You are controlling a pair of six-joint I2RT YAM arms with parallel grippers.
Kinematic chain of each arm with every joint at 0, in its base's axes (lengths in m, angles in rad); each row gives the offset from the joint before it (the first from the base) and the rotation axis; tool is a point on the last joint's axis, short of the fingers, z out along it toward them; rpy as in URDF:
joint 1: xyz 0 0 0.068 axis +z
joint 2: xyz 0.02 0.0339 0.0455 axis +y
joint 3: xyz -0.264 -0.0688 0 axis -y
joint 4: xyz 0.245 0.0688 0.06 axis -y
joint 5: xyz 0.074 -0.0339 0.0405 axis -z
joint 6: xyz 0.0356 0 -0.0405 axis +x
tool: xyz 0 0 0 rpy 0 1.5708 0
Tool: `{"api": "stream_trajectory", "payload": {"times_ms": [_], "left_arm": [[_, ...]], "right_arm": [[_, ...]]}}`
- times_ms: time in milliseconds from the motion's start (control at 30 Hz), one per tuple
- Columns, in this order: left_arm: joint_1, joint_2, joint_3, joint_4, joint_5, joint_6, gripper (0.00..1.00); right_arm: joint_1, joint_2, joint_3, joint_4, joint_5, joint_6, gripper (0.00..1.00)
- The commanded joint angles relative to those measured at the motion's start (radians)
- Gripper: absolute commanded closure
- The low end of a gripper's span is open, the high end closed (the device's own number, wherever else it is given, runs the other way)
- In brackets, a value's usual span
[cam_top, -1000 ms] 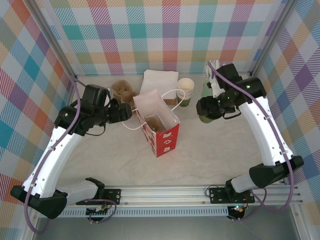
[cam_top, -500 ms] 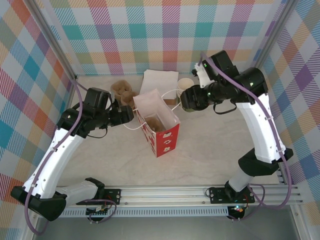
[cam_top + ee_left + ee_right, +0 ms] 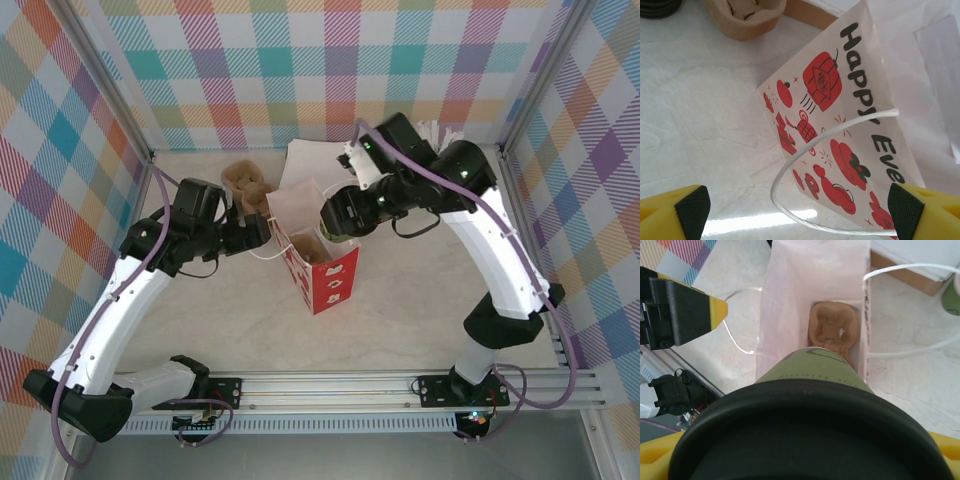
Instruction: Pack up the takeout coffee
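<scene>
The takeout coffee (image 3: 815, 371), an olive-green cup under a black lid (image 3: 810, 440), hangs in the right gripper (image 3: 338, 213) just above the open mouth of the red-and-white paper bag (image 3: 325, 280), its jaws clamped on the cup. The step in hand looks like the lowering. The next move calls for a straight descent between the bag walls onto the brown carrier (image 3: 832, 330) on the bag floor, without catching the rim. The right arm arches high from its base, wrist bent down over the bag. The left gripper (image 3: 258, 230) sits beside the bag, jaws wide and empty, astride the white string handle (image 3: 840, 127) high over the counter (image 3: 420, 320).
</scene>
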Motion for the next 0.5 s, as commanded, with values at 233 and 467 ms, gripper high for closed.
{"api": "stream_trajectory", "payload": {"times_ms": [233,467], "left_arm": [[0.013,-0.008,-0.081,0.090,0.069,-0.047,0.14],[0.013,0.012,-0.115,0.065,0.018,-0.055,0.34]], "right_arm": [[0.035,0.135,0.018,0.006,0.004,0.021,0.20],[0.041,0.200,0.000,0.008,0.005,0.026,0.20]]}}
